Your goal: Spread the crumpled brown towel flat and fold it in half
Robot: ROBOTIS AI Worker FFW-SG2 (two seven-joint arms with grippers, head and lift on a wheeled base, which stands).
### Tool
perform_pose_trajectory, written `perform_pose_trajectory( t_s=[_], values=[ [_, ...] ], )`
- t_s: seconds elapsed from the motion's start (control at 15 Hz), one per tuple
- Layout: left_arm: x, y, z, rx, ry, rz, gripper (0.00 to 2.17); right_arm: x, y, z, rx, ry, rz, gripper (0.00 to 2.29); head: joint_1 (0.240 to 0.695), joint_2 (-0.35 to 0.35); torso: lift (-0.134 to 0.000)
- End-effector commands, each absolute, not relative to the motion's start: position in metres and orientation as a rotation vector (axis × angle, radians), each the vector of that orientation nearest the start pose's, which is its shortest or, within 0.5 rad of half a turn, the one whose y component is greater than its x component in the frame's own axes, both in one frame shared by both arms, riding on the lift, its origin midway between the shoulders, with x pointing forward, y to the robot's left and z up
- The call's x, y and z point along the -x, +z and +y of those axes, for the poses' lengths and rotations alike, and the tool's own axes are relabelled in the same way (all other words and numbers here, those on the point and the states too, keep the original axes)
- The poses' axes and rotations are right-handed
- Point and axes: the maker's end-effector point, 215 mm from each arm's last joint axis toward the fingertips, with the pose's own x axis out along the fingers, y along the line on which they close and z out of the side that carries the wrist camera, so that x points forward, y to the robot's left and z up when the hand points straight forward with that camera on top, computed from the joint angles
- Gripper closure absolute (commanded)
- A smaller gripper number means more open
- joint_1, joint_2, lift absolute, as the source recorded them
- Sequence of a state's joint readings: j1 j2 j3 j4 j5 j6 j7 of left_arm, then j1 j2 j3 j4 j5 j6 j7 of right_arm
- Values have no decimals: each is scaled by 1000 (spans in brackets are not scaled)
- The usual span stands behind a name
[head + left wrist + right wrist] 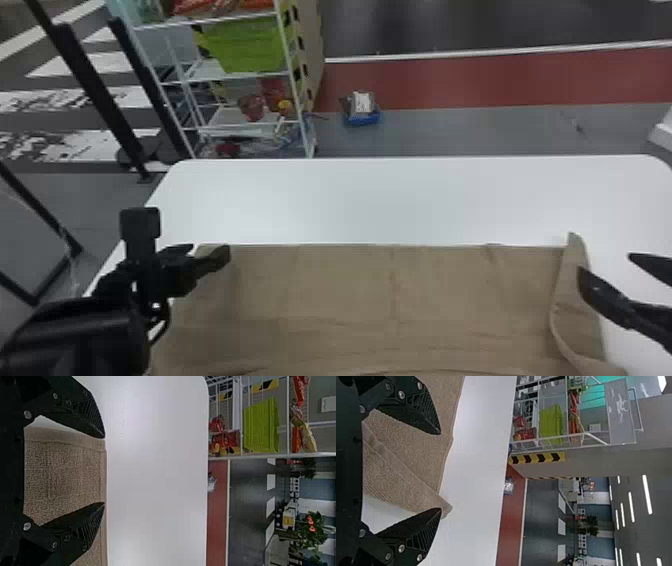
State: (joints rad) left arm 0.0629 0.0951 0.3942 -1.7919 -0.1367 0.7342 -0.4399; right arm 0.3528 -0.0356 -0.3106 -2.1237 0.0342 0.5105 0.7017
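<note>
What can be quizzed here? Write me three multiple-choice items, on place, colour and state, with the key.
1. On which side is the brown towel turned over?
A) left
B) right
C) far

2. What colour is the table?
A) white
B) red
C) green

3. How is the right gripper?
A) shut on the towel
B) shut, empty
C) open

Key:
1 B: the head view shows a flap doubled over along that side.
2 A: its bare top beyond the towel is white.
3 C: the right wrist view shows its fingertips wide apart.
</note>
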Motion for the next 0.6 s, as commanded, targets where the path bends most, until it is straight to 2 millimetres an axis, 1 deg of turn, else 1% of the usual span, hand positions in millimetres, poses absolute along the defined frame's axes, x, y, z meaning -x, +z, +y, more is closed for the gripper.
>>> perform_pose_trajectory(
  t_s=[0.0,0.27,0.4,0.53],
  values=[
    [-501,-455,418,3,44,589,336,-448,-372,-272,15,379,332,228,695,173,-124],
    [-503,-462,419,11,44,603,336,-448,-370,-275,17,377,329,228,695,169,-124],
    [-504,-465,419,16,42,608,417,-447,-371,-276,17,375,330,228,695,168,-124],
    [-503,-469,421,15,45,617,417,-447,-370,-278,21,374,329,228,695,166,-124]
  ],
)
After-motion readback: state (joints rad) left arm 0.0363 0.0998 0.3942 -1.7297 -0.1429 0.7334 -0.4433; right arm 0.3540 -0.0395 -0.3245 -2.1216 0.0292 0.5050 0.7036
